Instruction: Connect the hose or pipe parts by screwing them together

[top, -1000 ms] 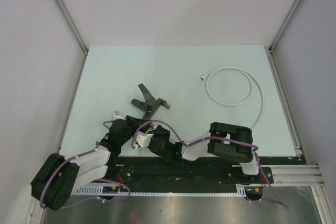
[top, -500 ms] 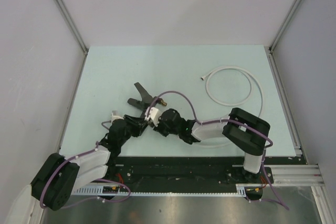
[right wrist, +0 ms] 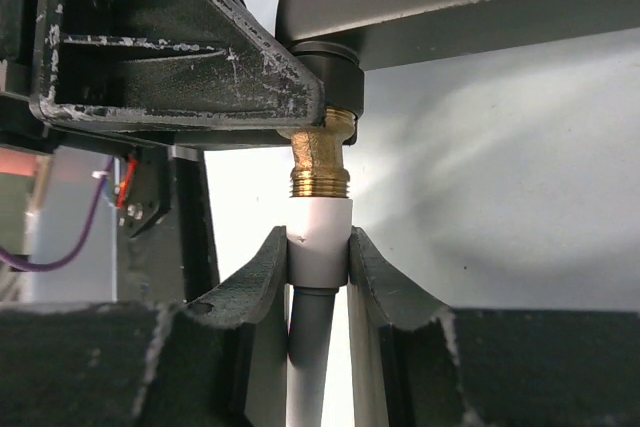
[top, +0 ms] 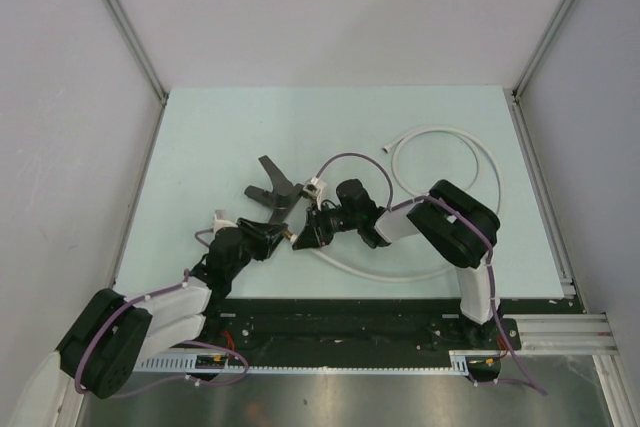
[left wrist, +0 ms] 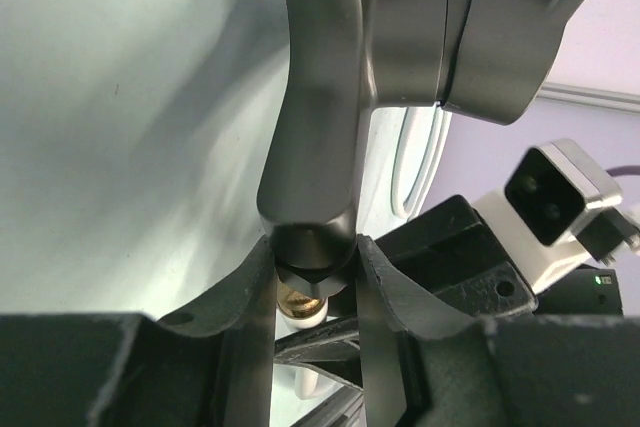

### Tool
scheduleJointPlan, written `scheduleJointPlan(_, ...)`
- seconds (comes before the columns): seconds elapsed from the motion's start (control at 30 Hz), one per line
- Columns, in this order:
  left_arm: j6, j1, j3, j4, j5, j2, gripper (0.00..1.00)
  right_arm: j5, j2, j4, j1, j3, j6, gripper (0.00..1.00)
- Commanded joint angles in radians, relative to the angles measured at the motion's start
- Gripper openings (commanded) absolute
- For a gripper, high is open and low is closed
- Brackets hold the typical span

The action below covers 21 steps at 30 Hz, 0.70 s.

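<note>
The dark grey tap fitting point(top: 278, 190) lies tilted left of the table's middle. My left gripper point(top: 272, 237) is shut on its lower end, just above the brass thread point(left wrist: 300, 299). In the left wrist view the fitting's body point(left wrist: 320, 97) rises from the left gripper point(left wrist: 315, 259). My right gripper point(right wrist: 320, 252) is shut on the hose's white end connector point(right wrist: 320, 232), which butts against the brass thread point(right wrist: 322, 162) in line with it. The white hose point(top: 470, 147) loops at the back right and runs along the front to the right gripper point(top: 303, 239).
The hose's free end point(top: 387, 148) lies at the back, right of centre. Purple cable point(top: 345, 159) arches over the right wrist. Grey walls close in the table point(top: 200, 137) on three sides. The black base rail point(top: 350, 322) runs along the near edge.
The right arm has swung from the near edge out over the table, turning its gripper on the hose end at the fitting's brass thread. The left arm and fitting stayed almost still.
</note>
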Motion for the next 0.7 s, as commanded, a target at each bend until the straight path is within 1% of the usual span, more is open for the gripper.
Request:
scheduleJointPlan(0.0,0.021,-0.032,-0.073,0.066,0.050,-0.038,0.00,-0.093,0.028,0.320,-0.007,0.011,0.196,0.09)
scheduleJointPlan(0.07,0.005,-0.033,-0.084,0.066,0.043,-0.038,0.00,-0.070,0.014,0.304,-0.006,-0.007,0.179,0.17)
scheduleJointPlan(0.1,0.004,-0.032,-0.084,0.066,0.043,-0.038,0.00,-0.035,0.003,0.272,-0.006,-0.015,0.151,0.27)
scheduleJointPlan(0.17,0.005,-0.032,-0.081,0.066,0.044,-0.030,0.00,0.001,-0.044,0.210,-0.004,-0.027,0.101,0.36)
scheduleJointPlan(0.2,0.004,-0.032,-0.081,0.066,0.046,-0.027,0.00,0.042,-0.061,0.126,0.003,-0.027,0.073,0.49)
scheduleJointPlan(0.23,0.002,-0.032,-0.078,0.064,0.046,-0.022,0.00,0.073,-0.104,0.078,0.008,-0.027,0.003,0.54)
scheduleJointPlan(0.27,0.002,-0.033,-0.073,0.066,0.052,-0.013,0.00,0.104,-0.126,0.033,0.016,-0.027,-0.033,0.57)
scheduleJointPlan(0.3,0.002,-0.032,-0.070,0.066,0.055,-0.010,0.00,0.178,-0.150,-0.051,0.026,-0.027,-0.075,0.68)
scheduleJointPlan(0.33,0.005,-0.032,-0.065,0.067,0.055,-0.006,0.00,0.223,-0.170,-0.088,0.048,-0.027,-0.138,0.76)
scheduleJointPlan(0.37,0.005,-0.032,-0.064,0.066,0.059,0.002,0.00,0.268,-0.202,-0.120,0.063,-0.027,-0.169,0.80)
scheduleJointPlan(0.4,0.002,-0.032,-0.061,0.066,0.059,0.002,0.00,0.348,-0.219,-0.169,0.077,-0.027,-0.198,0.87)
scheduleJointPlan(0.47,-0.002,-0.033,-0.059,0.066,0.063,0.005,0.00,0.447,-0.264,-0.215,0.137,-0.027,-0.290,0.88)
scheduleJointPlan(0.5,-0.007,-0.033,-0.059,0.066,0.066,0.008,0.01,0.563,-0.276,-0.249,0.160,-0.027,-0.323,0.89)
scheduleJointPlan(0.57,-0.010,-0.033,-0.061,0.064,0.067,0.007,0.00,0.685,-0.298,-0.274,0.230,-0.027,-0.402,0.88)
scheduleJointPlan(0.6,-0.010,-0.033,-0.059,0.066,0.069,0.007,0.00,0.798,-0.310,-0.292,0.255,-0.027,-0.447,0.88)
scheduleJointPlan(0.63,-0.012,-0.033,-0.059,0.066,0.072,0.007,0.00,0.852,-0.314,-0.300,0.272,-0.027,-0.474,0.88)
scheduleJointPlan(0.67,-0.013,-0.033,-0.059,0.064,0.072,0.007,0.00,0.907,-0.315,-0.303,0.317,-0.027,-0.535,0.87)
